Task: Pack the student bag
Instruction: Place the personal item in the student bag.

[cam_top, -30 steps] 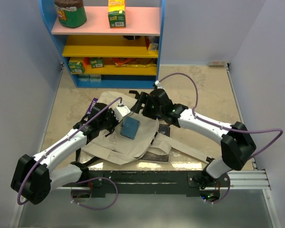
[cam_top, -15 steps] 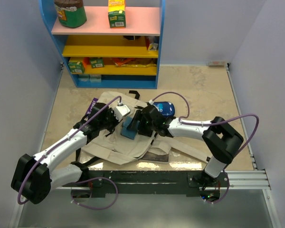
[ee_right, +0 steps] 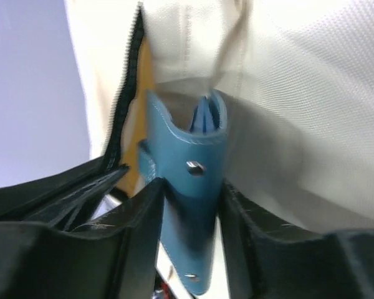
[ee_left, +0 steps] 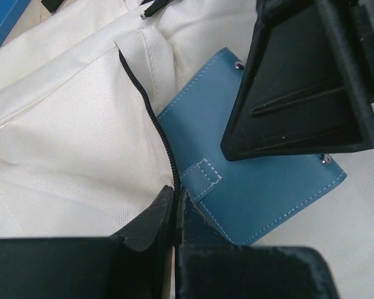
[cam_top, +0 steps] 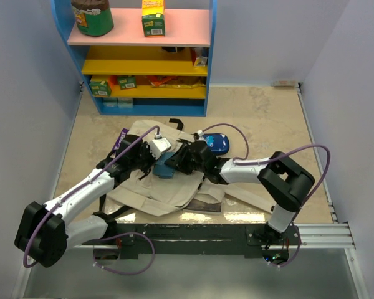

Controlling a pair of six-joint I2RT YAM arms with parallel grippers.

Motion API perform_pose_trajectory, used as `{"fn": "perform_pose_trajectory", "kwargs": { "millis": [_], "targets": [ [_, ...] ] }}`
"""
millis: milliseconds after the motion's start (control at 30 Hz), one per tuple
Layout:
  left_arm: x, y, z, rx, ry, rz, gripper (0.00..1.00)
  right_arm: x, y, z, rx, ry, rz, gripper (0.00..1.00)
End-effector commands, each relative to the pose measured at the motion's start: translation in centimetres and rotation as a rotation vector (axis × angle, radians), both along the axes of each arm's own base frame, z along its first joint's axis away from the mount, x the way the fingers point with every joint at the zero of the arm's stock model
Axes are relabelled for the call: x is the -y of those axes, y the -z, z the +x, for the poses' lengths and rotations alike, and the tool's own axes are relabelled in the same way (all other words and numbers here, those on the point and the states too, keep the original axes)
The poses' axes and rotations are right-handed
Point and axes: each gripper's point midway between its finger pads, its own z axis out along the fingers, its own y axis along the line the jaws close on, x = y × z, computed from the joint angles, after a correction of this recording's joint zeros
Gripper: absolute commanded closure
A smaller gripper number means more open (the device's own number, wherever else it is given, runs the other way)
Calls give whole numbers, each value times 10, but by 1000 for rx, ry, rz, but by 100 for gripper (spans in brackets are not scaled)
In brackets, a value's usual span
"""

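As the scene stands from overhead, the student bag (cam_top: 143, 190) lies flat and rumpled mid-table (cam_top: 268, 118). The shelf (cam_top: 143, 62) is beyond it, a blue pencil case (cam_top: 217, 144) just beside its far right corner, and a dark book (cam_top: 207, 203) shows under its near right edge. The left fingers (cam_top: 152, 163) and right fingers (cam_top: 176, 163) meet on top of the bag, at a blue notebook (cam_top: 165, 170).

Risk noted: the two wrists are crowded close, so a small sideways correction could knock them together. The left arm stretches long and low across the bag from its near left. The right arm is folded sharply at the elbow, its forearm running over the bag.

Left wrist view: the left fingers (ee_left: 174, 205) are pinched tight on the bag's zip edge (ee_left: 151, 109), over cream cloth (ee_left: 68, 124). The notebook (ee_left: 255, 199) lies just beside that edge. If this pinch slips, the mouth would likely fall shut.

Right wrist view: the right fingers (ee_right: 151, 208) press on both faces of the notebook (ee_right: 190, 174), gripping it near one end, with the bag (ee_right: 311, 106) close behind. My judgement is that its leading corner could snag the zip lip instead of entering, or pivot in so short a grip.
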Motion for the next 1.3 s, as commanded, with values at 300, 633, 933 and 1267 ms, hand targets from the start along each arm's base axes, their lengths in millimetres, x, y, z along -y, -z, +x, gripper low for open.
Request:
{"fn": "perform_pose_trajectory", "kwargs": {
  "millis": [300, 633, 933, 1267],
  "targets": [
    [18, -32, 4, 56, 44, -92, 100, -22, -54, 7, 106, -69, 185, 92],
    [35, -59, -17, 3, 169, -156, 100, -43, -63, 57, 115, -90, 350, 98],
    [39, -54, -27, -27, 218, -160, 100, -33, -115, 69, 216, -6, 520, 100],
    [47, -62, -30, -50, 238, -206, 100, -30, -120, 82, 242, 185, 577, 100]
  ]
}}
